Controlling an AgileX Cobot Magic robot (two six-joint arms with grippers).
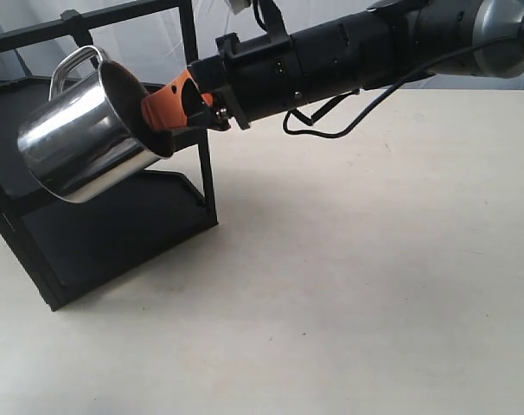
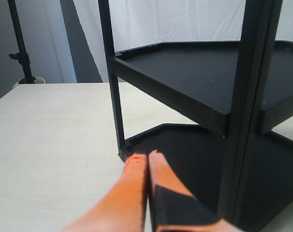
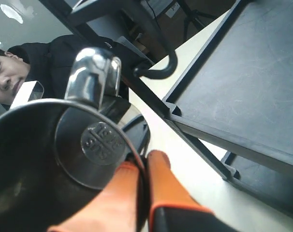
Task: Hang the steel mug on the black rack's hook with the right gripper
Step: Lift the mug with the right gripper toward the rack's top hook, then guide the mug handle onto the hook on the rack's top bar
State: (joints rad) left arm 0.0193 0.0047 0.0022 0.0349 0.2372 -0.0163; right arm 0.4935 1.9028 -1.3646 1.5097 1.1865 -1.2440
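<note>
The steel mug [image 1: 85,138] hangs tilted in the air in front of the black rack [image 1: 115,225], its mouth towards the arm. My right gripper [image 1: 158,119] is shut on the mug's rim, one orange finger inside and one outside. In the right wrist view I look into the mug [image 3: 35,183] at its stamped base, with the right gripper [image 3: 144,162] pinching the wall. The handle [image 3: 93,75] points upward. The hook [image 3: 161,53] curves just past the handle, its tip close to the loop but apart from it. My left gripper [image 2: 147,157] is shut and empty by the rack's lower shelf [image 2: 185,150].
The rack's upper shelf [image 3: 243,72] lies close beside the mug. A boxy collar [image 1: 70,15] sits on the top crossbar. A person [image 3: 11,72] watches from behind the rack. A tripod [image 2: 21,43] stands beyond the table [image 1: 348,285].
</note>
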